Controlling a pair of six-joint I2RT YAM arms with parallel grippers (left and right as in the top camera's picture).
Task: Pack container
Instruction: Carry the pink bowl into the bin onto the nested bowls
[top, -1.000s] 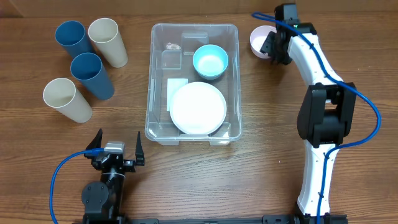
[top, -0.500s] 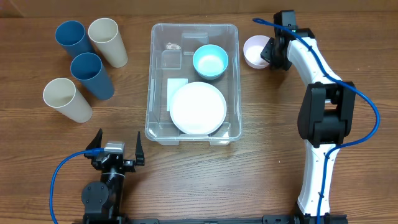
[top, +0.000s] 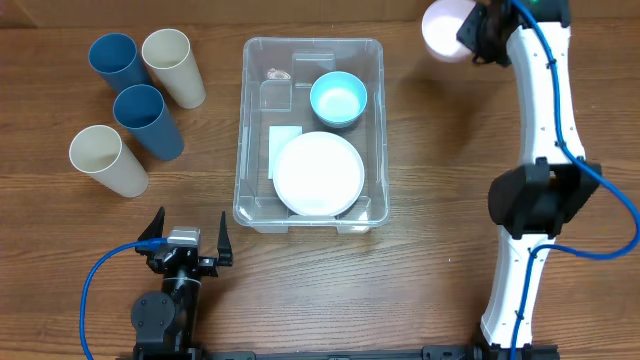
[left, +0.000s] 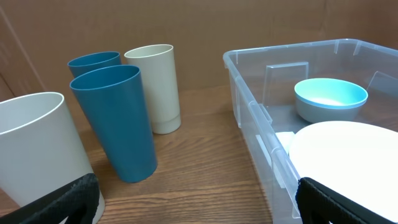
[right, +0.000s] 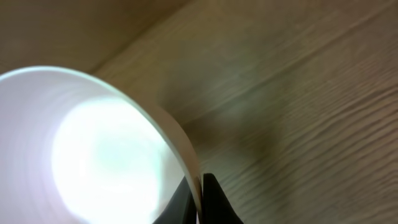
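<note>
- container (top: 243, 150) sits mid-table
- inside it: plate (top: 318, 174) at the near end, bowl (top: 338, 99) just behind it, toward the far-right corner
- 4 cups (top: 148, 122) clustered left of the container, apart from it
- second bowl (top: 440, 30) beyond the container's far-right corner — rim between the right gripper (right: 200, 186) fingers
- left gripper (top: 188, 222) at the near edge, in front of the cups
</note>
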